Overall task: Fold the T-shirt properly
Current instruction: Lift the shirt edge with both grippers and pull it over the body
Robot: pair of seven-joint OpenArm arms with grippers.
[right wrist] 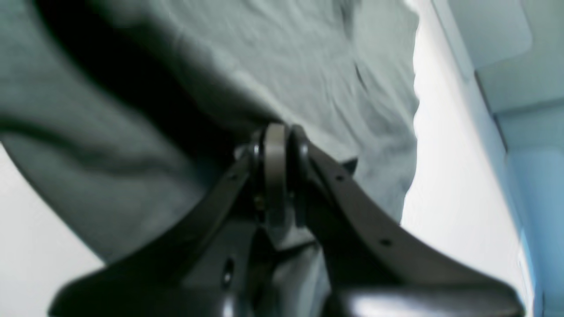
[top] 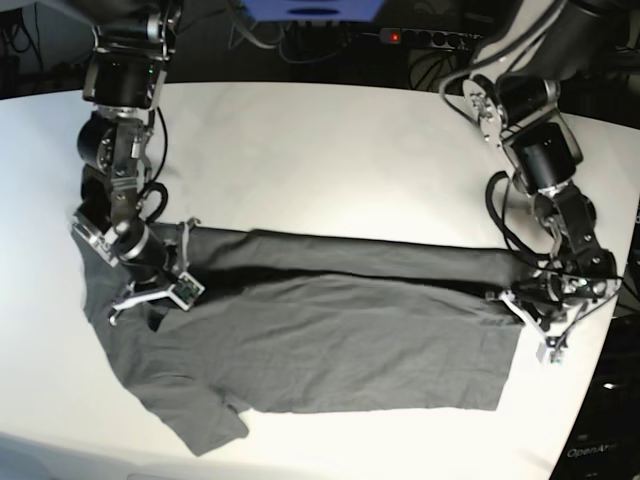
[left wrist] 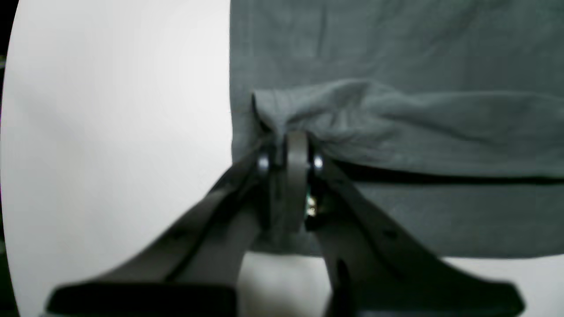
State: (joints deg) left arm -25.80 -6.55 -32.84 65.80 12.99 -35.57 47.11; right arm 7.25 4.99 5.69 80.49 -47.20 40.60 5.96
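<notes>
Nearest the base camera, one T-shirt [top: 320, 345], dark grey, lies spread across a white table [top: 330, 160], its long axis running side to side, a sleeve trailing off its near-left corner.

Working left to right from the shirt: at its left end the right gripper [top: 165, 268] has its jaws pinched together on a bunch of cloth at the far edge, as the right wrist view shows, with fabric gathered up around the fingers [right wrist: 275, 149] and a dark hollow under the raised layer. Between the two ends, the shirt's far edge is already turned toward the near side in a long narrow band running its whole length. At the right end the left gripper [top: 535, 290] is likewise clamped on the far edge; the left wrist view shows cloth puckered right at its fingers [left wrist: 296, 147] and a lifted fold casting a shadow on the layer below.

One shirt, two arms, two grippers, each closed on cloth at opposite ends of the same edge.

Most of the shirt lies on the near side of both grippers, so the fold looks set to carry that way, both ends level; neither arm is nearer.
</notes>
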